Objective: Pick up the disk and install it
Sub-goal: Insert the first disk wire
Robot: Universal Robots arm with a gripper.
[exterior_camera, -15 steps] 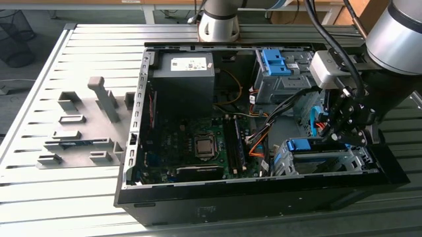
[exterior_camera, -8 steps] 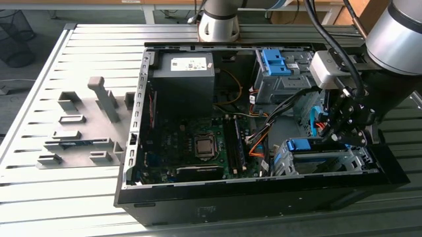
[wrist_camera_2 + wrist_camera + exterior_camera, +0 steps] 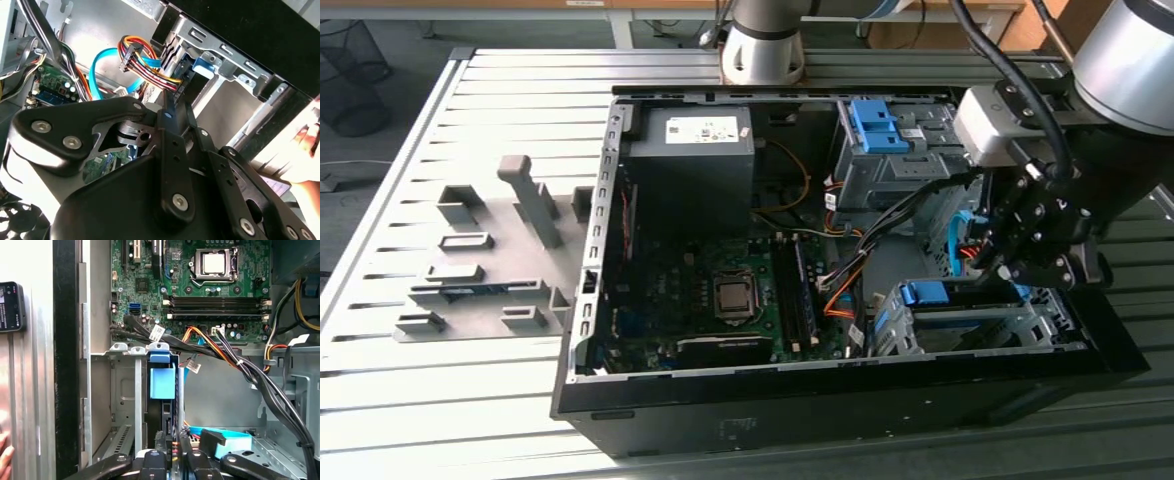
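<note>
A big black computer case (image 3: 854, 385) lies open on a metal table (image 3: 467, 400). Everything here is told from that case.

Inside the case, at the corner near its front edge, sits a grey metal cage (image 3: 974, 325). The disk (image 3: 163, 382) stands on its edge in that cage, with its blue carrier (image 3: 942, 293) showing at the cage mouth. In the first wrist view the blue tab sits between two grey cage walls, and the dark disk body goes down toward the gripper (image 3: 172, 460).

The robot's black gripper (image 3: 1034, 250) hangs just above the cage, inside the case. Its two black fingers (image 3: 150, 462) sit close on each side of the thin edge of the disk, but the pincer is not yet clamped on the disk.

In the middle of the case lies the green board (image 3: 707, 300) with a shiny square chip (image 3: 215, 262). A bunch of colored wires (image 3: 145, 62) runs past the cage. Another blue carrier (image 3: 874, 125) sits in the far corner of the case.

Outside the case, on the table, rests a grey holder plate (image 3: 480, 260).
</note>
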